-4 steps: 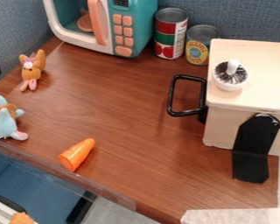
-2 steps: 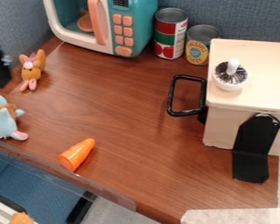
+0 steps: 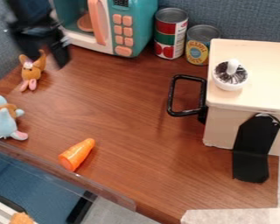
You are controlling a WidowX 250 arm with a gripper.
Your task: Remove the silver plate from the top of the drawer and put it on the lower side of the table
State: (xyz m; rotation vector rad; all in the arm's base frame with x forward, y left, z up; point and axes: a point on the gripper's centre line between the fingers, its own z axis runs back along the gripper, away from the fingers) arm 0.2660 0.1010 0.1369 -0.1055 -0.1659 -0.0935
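At the upper left hangs my black gripper (image 3: 45,57), blurred, its two fingers apart with a bit of the orange plush showing between them. It is far to the left of the drawer box. On the left part of the light wooden drawer box's top (image 3: 262,65) rests a small round white dish with a silvery, dark-streaked inside (image 3: 229,80), a white knob standing up from it. The wooden table (image 3: 131,144) extends in front and to the left of the box.
A black handle (image 3: 171,96) juts left from the box, with black tape on its front. Two cans (image 3: 170,37) and a teal toy microwave (image 3: 133,26) stand behind. Plush toys (image 3: 5,122) lie left; an orange carrot (image 3: 77,154) lies near the front edge.
The gripper has come in from the left edge and moved right and up, now over the orange plush toy and in front of the microwave's left side. The dish has not moved.
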